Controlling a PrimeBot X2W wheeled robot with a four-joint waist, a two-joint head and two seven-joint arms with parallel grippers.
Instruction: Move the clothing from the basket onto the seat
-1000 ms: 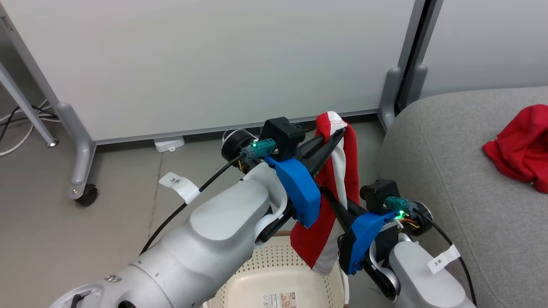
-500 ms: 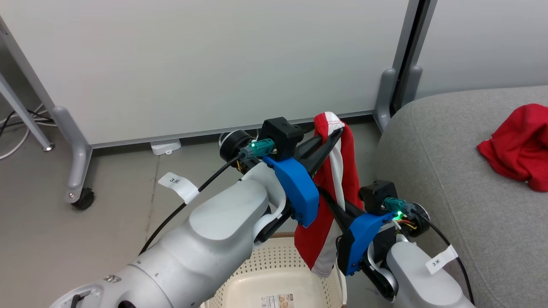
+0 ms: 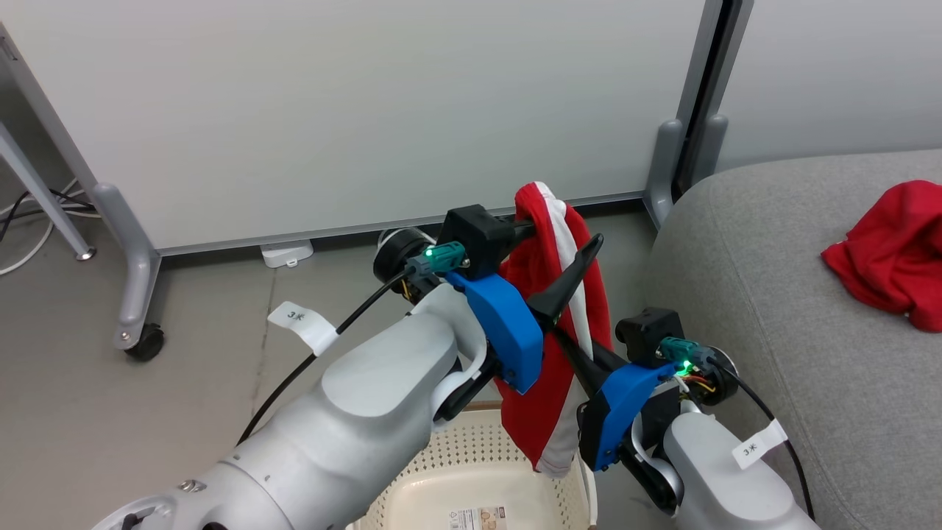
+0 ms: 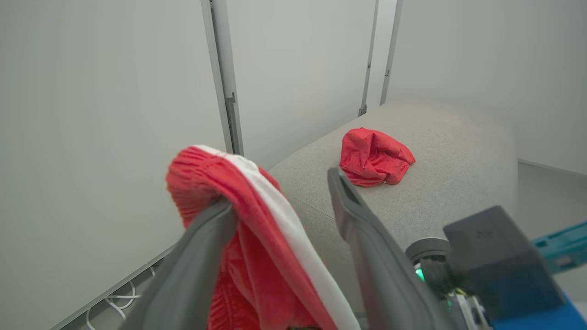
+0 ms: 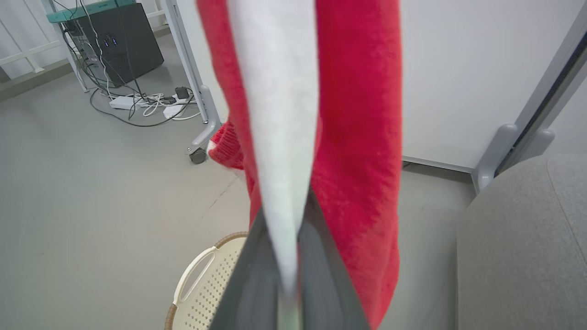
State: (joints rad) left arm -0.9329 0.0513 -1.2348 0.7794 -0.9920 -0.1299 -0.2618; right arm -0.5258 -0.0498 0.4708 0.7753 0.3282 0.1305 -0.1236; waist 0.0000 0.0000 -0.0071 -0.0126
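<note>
A: Left to right. The left gripper (image 4: 279,190) is spread wide and grips nothing. The striped garment (image 3: 541,412) is only draped by its ribbed band over one finger (image 4: 192,261); the other finger is bare.

B: So what carries it?

A: The right gripper (image 5: 286,208), clamped tight on the white stripe lower down the cloth. The garment hangs above the basket (image 3: 456,449), bottom hem over the basket's right rim. We can't tell whether it clears the rim.

B: Handling?

A: We judge it light, limp knit. No stiffness, so it folds wherever we don't support it. Not fragile, not slippery, and the fuzzy surface should give the pads decent friction. The main risk is snagging. The band hooked on the left finger may drag once we swing away from the basket.

B: Best hold?

A: We'd pinch a bunched fold or the thick ribbed band. A single thin layer near the hem could slide out. One grip is enough at this weight.

B: Target?

A: The seat (image 3: 773,309) sits just beside the basket, on its right. The plain red garment (image 3: 890,243) lies crumpled on the seat, farther right and well apart from the basket.

B: What's left?

A: We reckon the striped one is the last piece. The part of the basket we can see holds no cloth.
</note>
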